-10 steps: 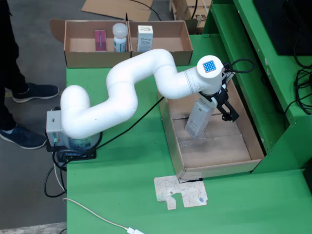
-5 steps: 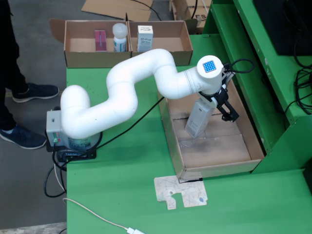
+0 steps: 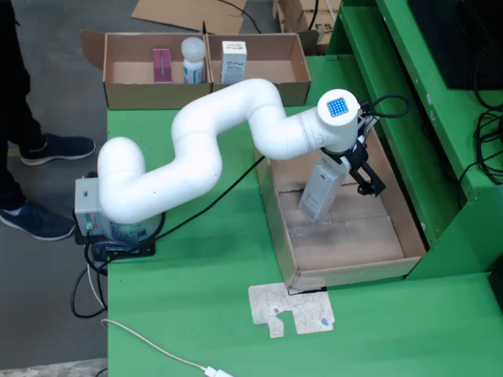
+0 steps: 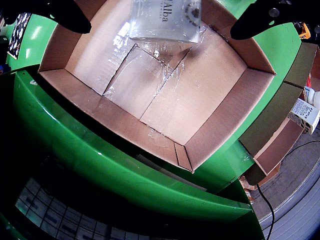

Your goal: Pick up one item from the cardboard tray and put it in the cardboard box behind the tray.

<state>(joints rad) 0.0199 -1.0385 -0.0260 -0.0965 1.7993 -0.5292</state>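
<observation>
I am holding the pincer (image 3: 346, 179) open at a tilted packet (image 3: 321, 192) in the tray (image 3: 409, 236); the box (image 3: 267, 86) is lying toward eleven o'clock in the fixed view.

Fixed view: even, diffuse overhead light, soft shadows only, slightly soft focus, mild compression. Gripper view: strong fisheye bending of edges, worst toward 6 and 9 o'clock. Glare off clear tape (image 4: 150, 70) on tray floor (image 4: 200, 95) near 12 o'clock. Dark, underexposed corner at 7 o'clock. Black fingers (image 4: 260, 17) blurred at top.
</observation>
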